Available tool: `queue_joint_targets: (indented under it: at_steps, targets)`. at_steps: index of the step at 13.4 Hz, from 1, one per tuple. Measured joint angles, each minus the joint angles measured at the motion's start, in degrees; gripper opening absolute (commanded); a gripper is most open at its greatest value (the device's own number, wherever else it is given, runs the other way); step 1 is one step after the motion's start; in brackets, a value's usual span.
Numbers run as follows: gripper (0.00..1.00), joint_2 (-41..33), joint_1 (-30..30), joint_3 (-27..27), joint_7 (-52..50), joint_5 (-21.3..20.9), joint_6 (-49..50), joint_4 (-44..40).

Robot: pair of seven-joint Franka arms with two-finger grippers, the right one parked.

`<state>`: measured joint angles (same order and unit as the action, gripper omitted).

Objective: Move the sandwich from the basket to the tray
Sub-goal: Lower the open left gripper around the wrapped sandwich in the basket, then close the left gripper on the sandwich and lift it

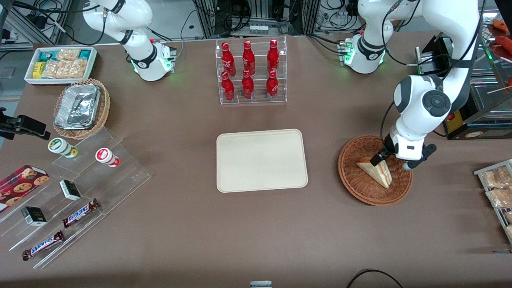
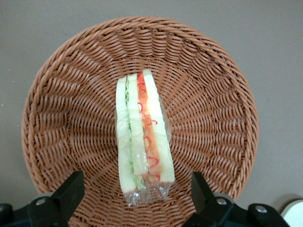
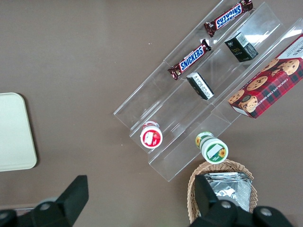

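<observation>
Gripper (image 1: 387,160): it hangs low over the basket, at the right of the front picture. Its two black fingers (image 2: 70,191) are spread wide apart, one on each side of the sandwich. They do not touch it.
Snack bin (image 1: 60,64): a white bin with packs of snacks, in the upper left of the front picture.
Foil basket (image 1: 82,109): a light tan basket with shiny silver trays in it, just below the snack bin.
Clear steps (image 1: 80,192): a see-through stand in the lower left of the front picture, with two Snickers bars (image 1: 80,213), small dark boxes and two little pots.
Bottle rack (image 1: 251,71): a clear rack with six red bottles, at the top middle of the front picture.
Tray (image 1: 262,160): a flat cream tray in the middle of the front picture. It lies well apart from the basket.
Basket (image 1: 362,186): round, brown and woven, at the right of the front picture.
Sandwich (image 1: 376,173): it lies in the basket, near the middle. It stands on one edge, so its red and green layers face up at the wrist camera. Clear wrap covers it.
</observation>
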<state>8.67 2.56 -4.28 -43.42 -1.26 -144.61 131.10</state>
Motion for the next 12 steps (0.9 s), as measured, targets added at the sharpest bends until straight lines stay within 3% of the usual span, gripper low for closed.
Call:
queue_joint_targets:
  at_steps: [5, 6, 8, 9, 12]
  targets:
    - [0.99, 3.62, -0.15, 0.09, -0.18, 0.0, -4.12, 0.03]
    - [0.82, 4.19, -0.21, 0.12, -0.23, 0.01, -4.5, 0.02]
    - [0.15, 5.37, -0.37, 0.15, -0.29, 0.02, -5.76, 0.02]
    - [0.0, 6.1, -0.42, 0.16, -0.3, 0.02, -6.48, 0.02]
    - [0.0, 7.06, -0.44, 0.17, -0.3, 0.02, -7.07, -0.32]
